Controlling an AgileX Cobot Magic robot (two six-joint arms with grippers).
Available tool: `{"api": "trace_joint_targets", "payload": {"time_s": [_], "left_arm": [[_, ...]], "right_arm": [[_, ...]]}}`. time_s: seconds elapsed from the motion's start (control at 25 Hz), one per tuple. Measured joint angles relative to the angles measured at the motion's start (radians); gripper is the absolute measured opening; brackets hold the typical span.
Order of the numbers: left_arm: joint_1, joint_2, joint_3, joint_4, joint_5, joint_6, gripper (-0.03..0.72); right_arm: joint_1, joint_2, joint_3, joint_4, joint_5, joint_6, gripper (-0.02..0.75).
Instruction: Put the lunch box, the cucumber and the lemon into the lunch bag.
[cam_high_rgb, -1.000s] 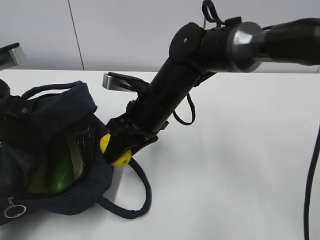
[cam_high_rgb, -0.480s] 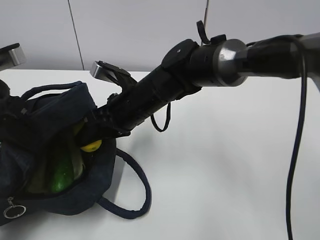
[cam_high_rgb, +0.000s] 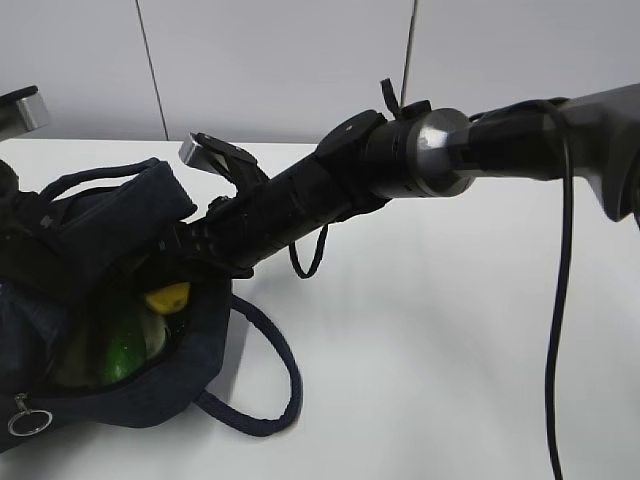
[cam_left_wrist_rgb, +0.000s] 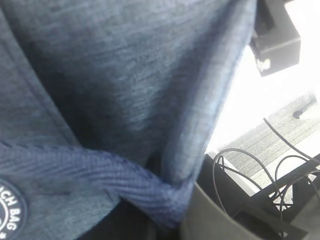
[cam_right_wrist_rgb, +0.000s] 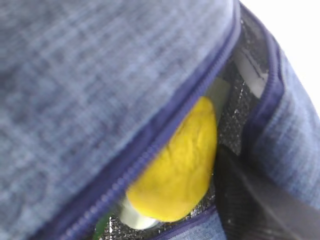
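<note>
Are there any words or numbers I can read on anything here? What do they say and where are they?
"CH BAG": white letters on the round logo patch sewn on the lunch bag, left wrist view. The patch is cut off by the picture's edge, so the rest cannot be read.
Nothing else in any view carries readable words or numbers.

The lemon (cam_right_wrist_rgb: 176, 165) and flap (cam_right_wrist_rgb: 100, 75) crowd the lunch bag (cam_high_rgb: 190, 350) mouth.

Ext: slanted, tabletop. Wrists: close-up on lunch bag (cam_high_rgb: 120, 300).
</note>
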Motion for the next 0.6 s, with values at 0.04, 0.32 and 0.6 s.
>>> {"api": "trace_joint_targets", "payload": {"time_s": [0.04,0.32,0.6], "left_arm": [[0.000,0.000,0.000,0.000,0.001,0.000,-0.008],[0.000,0.000,0.000,0.000,0.004,0.002,-0.008],[0.000,0.000,0.000,0.000,0.012,0.004,-0.008]], "right_arm": [[0.000,0.000,0.000,0.000,0.000,-0.002,0.512],[-0.010,0.000,0.000,-0.017,0.030,0.015,0.507],[-0.080,-0.040,-0.002,-0.147,0.079,0.113,0.505]]}}
